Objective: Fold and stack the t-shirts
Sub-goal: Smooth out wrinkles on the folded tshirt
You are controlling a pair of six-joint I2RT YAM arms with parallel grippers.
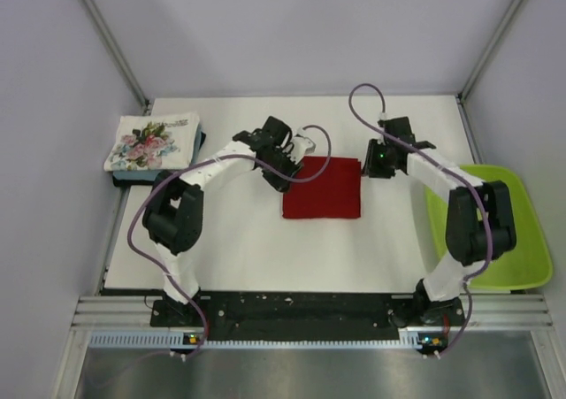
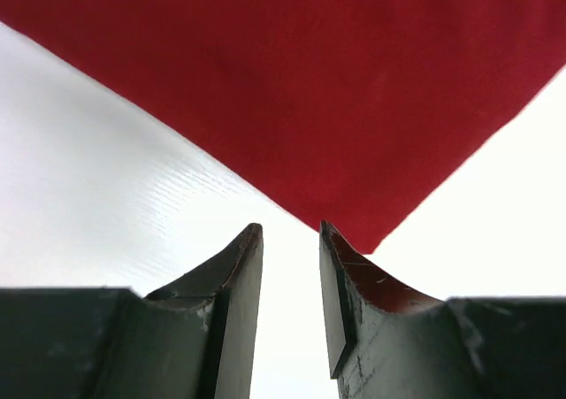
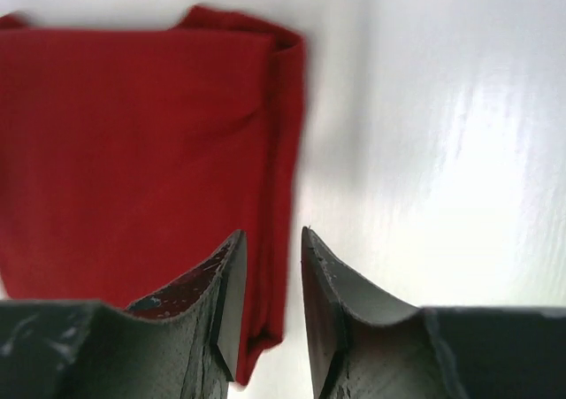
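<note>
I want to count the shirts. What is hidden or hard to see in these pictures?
1. Top view: the floral shirt covers the shirts beneath. Only thin blue and dark edges show, so they cannot be counted.
2. Top view: the right arm hides part of the green tray.
3. Left wrist view: the red shirt is cut off by the top edge.
4. Right wrist view: the red shirt is blurred and its left side is cut off.

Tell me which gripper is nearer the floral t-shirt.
Left. The left gripper hovers at the red t-shirt's left corner, to the floral t-shirt's right; the right gripper is farther right, past the red t-shirt's other edge.
</note>
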